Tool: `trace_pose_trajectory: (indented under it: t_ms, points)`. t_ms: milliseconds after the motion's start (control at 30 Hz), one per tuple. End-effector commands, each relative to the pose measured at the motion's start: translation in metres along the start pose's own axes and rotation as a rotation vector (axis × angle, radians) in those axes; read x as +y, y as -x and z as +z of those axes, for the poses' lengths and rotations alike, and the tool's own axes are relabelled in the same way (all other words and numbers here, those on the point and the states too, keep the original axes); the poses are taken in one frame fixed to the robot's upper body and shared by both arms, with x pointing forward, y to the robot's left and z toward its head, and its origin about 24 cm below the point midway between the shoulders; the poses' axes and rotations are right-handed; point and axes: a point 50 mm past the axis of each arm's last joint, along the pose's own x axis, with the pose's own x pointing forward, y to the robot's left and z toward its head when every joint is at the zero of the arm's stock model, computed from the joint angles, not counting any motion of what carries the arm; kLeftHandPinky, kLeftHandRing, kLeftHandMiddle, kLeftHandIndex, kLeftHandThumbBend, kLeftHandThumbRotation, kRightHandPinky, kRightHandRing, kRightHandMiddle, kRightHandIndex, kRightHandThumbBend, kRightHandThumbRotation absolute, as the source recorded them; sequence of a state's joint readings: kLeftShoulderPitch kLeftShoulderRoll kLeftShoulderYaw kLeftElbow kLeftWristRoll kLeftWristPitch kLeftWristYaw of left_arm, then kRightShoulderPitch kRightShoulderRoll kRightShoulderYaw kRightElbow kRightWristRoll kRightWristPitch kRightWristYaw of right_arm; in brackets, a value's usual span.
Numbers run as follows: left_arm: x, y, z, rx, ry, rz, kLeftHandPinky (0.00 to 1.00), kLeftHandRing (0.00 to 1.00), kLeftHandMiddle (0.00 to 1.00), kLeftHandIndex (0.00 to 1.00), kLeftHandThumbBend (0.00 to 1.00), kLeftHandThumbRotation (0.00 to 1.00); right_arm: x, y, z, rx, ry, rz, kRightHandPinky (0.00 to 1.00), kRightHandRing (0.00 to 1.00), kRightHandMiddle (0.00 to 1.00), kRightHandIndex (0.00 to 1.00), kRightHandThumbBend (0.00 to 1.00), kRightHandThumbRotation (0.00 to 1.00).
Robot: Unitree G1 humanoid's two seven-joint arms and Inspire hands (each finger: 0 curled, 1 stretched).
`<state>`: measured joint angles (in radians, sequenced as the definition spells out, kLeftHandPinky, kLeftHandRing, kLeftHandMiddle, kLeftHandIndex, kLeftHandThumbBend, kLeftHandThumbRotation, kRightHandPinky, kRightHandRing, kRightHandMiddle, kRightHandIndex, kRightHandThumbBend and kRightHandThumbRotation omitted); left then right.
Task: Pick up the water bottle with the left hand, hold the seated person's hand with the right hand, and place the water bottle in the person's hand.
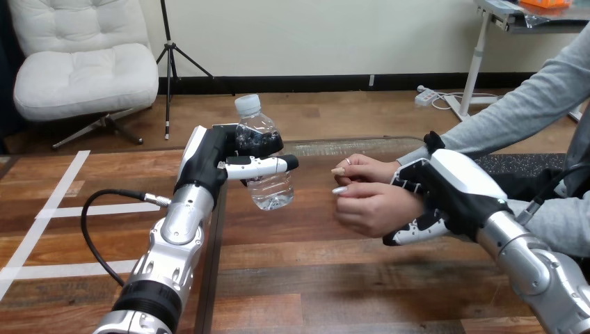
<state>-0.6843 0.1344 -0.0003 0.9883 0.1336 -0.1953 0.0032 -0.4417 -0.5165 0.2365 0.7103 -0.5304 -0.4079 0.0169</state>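
Observation:
My left hand is shut on the clear water bottle, thumb across its front and fingers behind. The bottle has a white cap, stands nearly upright and hangs above the wooden table at centre left. At the right, the person's two hands rest close together, one just behind the other. My right hand wraps the nearer one at the wrist, fingers over the top and thumb underneath. That hand is loosely curled, and a gap of table separates it from the bottle.
A dark seam runs front to back down the table beneath my left forearm. A black mat lies at the far right under the person's grey sleeves. A black cable loops beside my left arm.

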Motion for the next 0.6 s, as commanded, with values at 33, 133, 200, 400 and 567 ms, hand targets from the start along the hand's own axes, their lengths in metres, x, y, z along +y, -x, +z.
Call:
trace_pose_trajectory:
  t_ms: [33, 133, 200, 400, 567]
  points:
    - [-0.0015, -0.0162, 0.0519, -0.171, -0.028, -0.008, 0.28, 0.34, 0.39, 0.40, 0.74, 0.00, -0.0289, -0.0246, 0.0358, -0.136, 0.019, -0.097, 0.35, 0.39, 0.44, 0.44, 0.77, 0.00]
    - [-0.0025, -0.0166, 0.0523, -0.172, -0.026, -0.010, 0.28, 0.35, 0.39, 0.40, 0.74, 0.00, -0.0286, -0.0254, 0.0366, -0.138, 0.019, -0.099, 0.35, 0.39, 0.44, 0.44, 0.77, 0.00]
    - [-0.0032, -0.0169, 0.0526, -0.172, -0.028, -0.013, 0.28, 0.35, 0.39, 0.40, 0.74, 0.00, -0.0285, -0.0260, 0.0372, -0.138, 0.019, -0.099, 0.35, 0.38, 0.44, 0.44, 0.77, 0.00]
    - [-0.0047, -0.0175, 0.0535, -0.178, -0.041, -0.017, 0.28, 0.34, 0.39, 0.40, 0.74, 0.00, -0.0282, -0.0274, 0.0386, -0.143, 0.021, -0.099, 0.35, 0.38, 0.44, 0.44, 0.77, 0.00]
    - [-0.0061, -0.0179, 0.0540, -0.178, -0.043, -0.019, 0.28, 0.34, 0.39, 0.40, 0.75, 0.00, -0.0282, -0.0283, 0.0392, -0.143, 0.021, -0.097, 0.35, 0.39, 0.44, 0.44, 0.77, 0.00]
